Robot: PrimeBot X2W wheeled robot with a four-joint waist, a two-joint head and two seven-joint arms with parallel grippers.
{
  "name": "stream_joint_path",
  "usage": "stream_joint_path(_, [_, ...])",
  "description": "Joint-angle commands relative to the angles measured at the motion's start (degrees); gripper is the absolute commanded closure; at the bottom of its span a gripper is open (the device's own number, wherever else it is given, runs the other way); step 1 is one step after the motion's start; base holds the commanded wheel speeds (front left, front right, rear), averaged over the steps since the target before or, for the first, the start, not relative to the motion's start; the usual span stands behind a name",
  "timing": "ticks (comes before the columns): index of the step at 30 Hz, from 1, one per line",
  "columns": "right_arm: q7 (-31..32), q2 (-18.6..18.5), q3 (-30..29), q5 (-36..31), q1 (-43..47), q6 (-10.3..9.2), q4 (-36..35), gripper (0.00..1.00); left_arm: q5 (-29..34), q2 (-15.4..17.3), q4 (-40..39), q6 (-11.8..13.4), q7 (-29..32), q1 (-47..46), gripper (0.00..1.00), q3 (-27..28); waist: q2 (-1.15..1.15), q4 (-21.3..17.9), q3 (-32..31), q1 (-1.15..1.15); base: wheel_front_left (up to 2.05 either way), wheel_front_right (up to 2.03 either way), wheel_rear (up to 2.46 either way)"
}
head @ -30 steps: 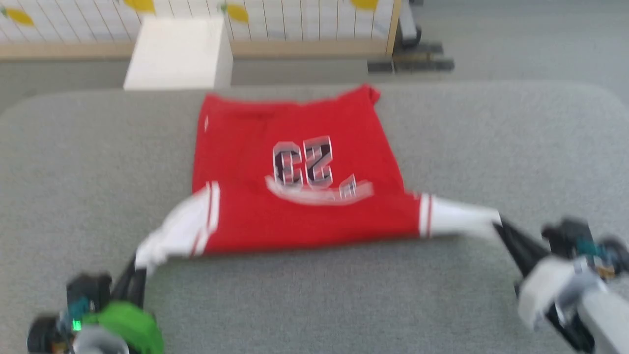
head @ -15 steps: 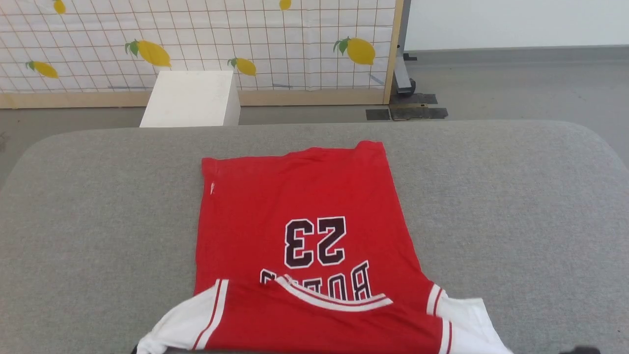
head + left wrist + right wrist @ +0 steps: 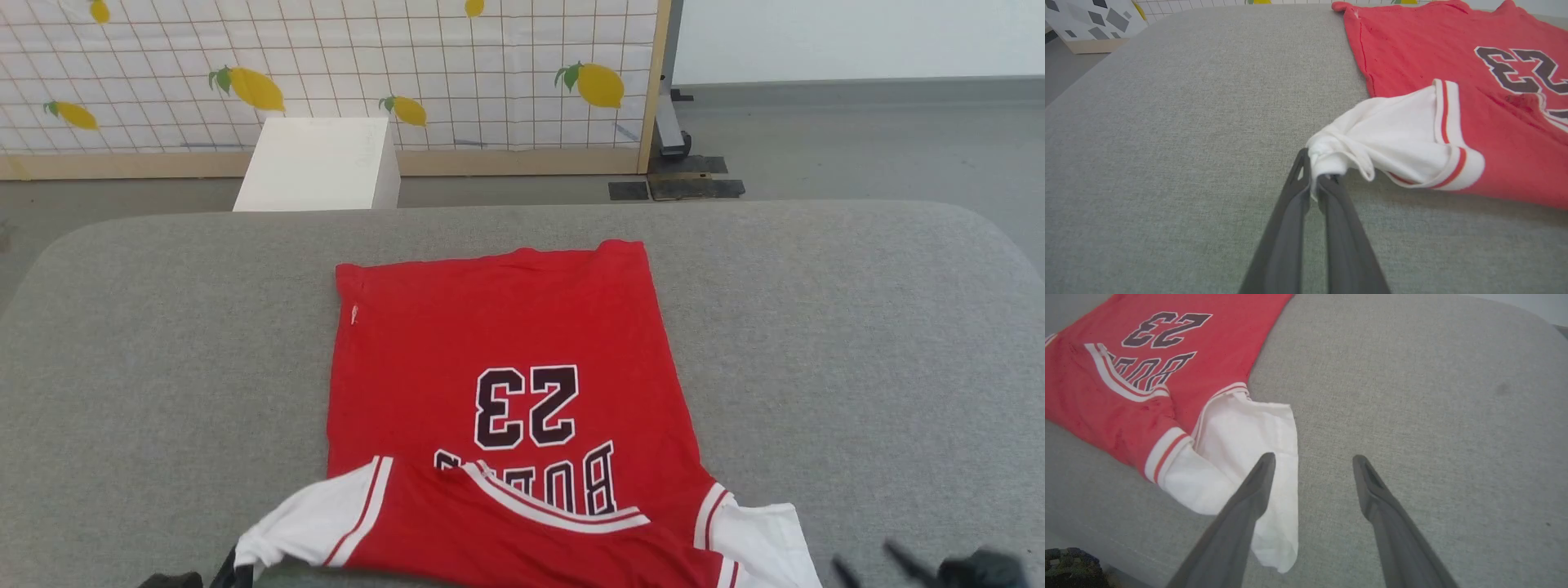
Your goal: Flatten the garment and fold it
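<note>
Two sleeves differ: left end effector (image 3: 1314,173) pinches the garment (image 3: 498,327) by one, right end effector (image 3: 1313,457) gapes empty.

Count: one garment (image 3: 498,343), one grey table (image 3: 857,327), one white box (image 3: 318,163) at eleven o'clock, one lemon-print screen (image 3: 490,82) at twelve, two grippers: left gripper (image 3: 1316,173), right gripper (image 3: 1314,457).

We see a red shirt (image 3: 490,327) with white, red-striped sleeves and a black, white-edged 23, on a grey counter (image 3: 857,343); behind, a white gridded screen (image 3: 326,49) with yellow lemons.
</note>
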Motion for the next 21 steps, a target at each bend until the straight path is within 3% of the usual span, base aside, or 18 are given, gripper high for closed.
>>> stream_joint_path(1, [-0.3, 0.1, -1.7, -1.0, -1.6, -0.10, -1.9, 0.00, 1.0, -0.4, -1.2, -0.3, -0.4, 1.1, 1.00, 0.5, 0.00, 0.3, 0.3, 0.00, 0.00, 0.00, 0.00])
stream_joint_path(7, [1.9, -0.3, -8.7, -5.1, -9.2, -0.10, -9.8, 0.00, 4.2, -1.2, -6.8, -0.5, -0.4, 0.9, 1.00, 0.7, 0.00, 2.2, 2.6, 0.00, 0.00, 0.00, 0.00])
stream_joint_path(11, [4.9, -1.1, -9.1, -6.3, -19.3, -0.10, -11.8, 0.00, 5.9, -1.5, -10.1, -0.6, -0.4, 0.0, 1.00, 0.1, 0.00, 4.1, 5.3, 0.00, 0.00, 0.00, 0.00])
stream_joint_path(17, [12.8, -3.9, -2.7, -5.0, -38.0, -0.10, -5.5, 0.00, 8.0, -2.6, -13.4, -0.5, -0.4, -2.6, 1.00, -1.1, 0.00, 7.1, 9.9, 0.00, 0.00, 0.00, 0.00])
stream_joint_path(21, [22.1, -5.1, 4.2, -1.6, -49.6, -0.10, 2.1, 0.00, 9.0, -3.6, -14.7, -0.7, -0.4, -4.7, 1.00, -1.8, 0.00, 9.1, 13.2, 0.00, 0.00, 0.00, 0.00])
